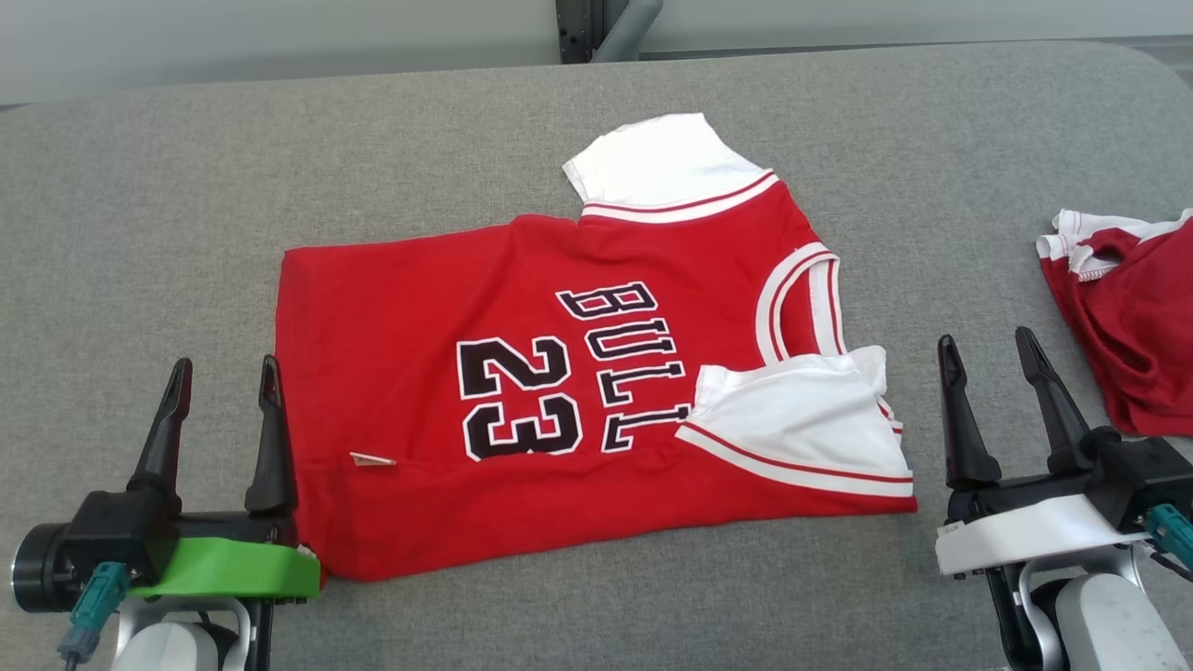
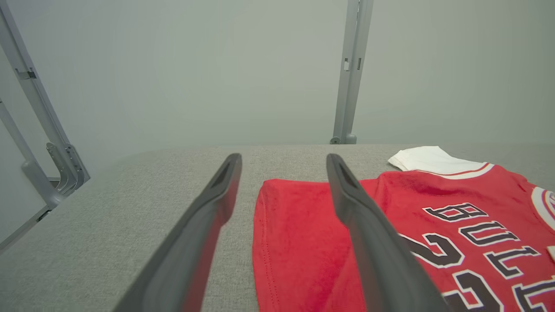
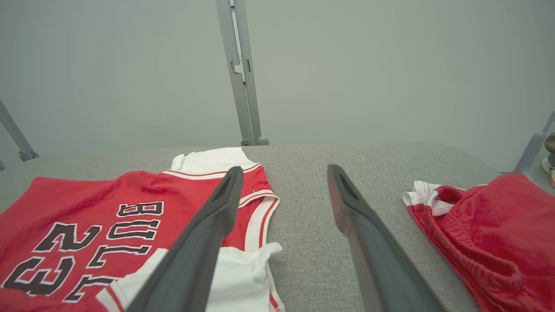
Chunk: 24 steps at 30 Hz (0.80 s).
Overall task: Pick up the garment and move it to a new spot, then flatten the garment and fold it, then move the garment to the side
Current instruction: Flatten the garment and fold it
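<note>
Grey fabric table (image 1: 140,186): red jersey (image 1: 419,308) flat at ctr, 2nd red garment (image 1: 1137,326) crumpled at rt edge.

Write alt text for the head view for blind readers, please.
A red jersey numbered 23 lies on a table, one white sleeve folded onto it. Open left tool and right tool flank it; another red garment lies right.

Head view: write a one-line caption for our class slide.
Red number 23 jersey spread on the grey table, flanked by the open left gripper and right gripper; a second red garment at right.
</note>
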Available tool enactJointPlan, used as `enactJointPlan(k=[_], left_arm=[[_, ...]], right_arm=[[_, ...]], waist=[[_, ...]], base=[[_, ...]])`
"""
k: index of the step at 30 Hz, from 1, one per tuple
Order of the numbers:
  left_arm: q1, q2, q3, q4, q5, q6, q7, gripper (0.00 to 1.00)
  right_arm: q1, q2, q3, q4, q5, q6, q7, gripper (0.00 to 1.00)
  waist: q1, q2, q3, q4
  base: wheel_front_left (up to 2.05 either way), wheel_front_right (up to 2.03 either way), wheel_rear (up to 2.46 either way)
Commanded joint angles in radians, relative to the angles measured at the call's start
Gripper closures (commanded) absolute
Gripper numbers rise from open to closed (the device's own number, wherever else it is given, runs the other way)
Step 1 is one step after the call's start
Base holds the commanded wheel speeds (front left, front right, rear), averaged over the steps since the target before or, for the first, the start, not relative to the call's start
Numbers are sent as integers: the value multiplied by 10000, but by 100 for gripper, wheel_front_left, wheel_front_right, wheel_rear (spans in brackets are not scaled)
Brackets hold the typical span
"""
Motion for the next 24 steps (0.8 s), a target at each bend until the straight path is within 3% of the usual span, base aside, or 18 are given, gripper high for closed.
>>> enactJointPlan(k=[1,13,24], left_arm=[[76,41,14,23,112,-57,-45,0],[-78,-68,116,426,160,-202,-44,0],[478,-622,-406,2317,-390,-601,-15,0]], right_arm=[[58,-1,-29,-38,-43,-1,-40,0],[243,-8,-22,136,66,-1,-43,0],[684,7,377,2553,517,-1,-33,0]], waist=[[0,0,-47,16],[0,0,-49,156],[0,0,150,454]], base=[[0,0,0],[0,0,0],[0,0,0]])
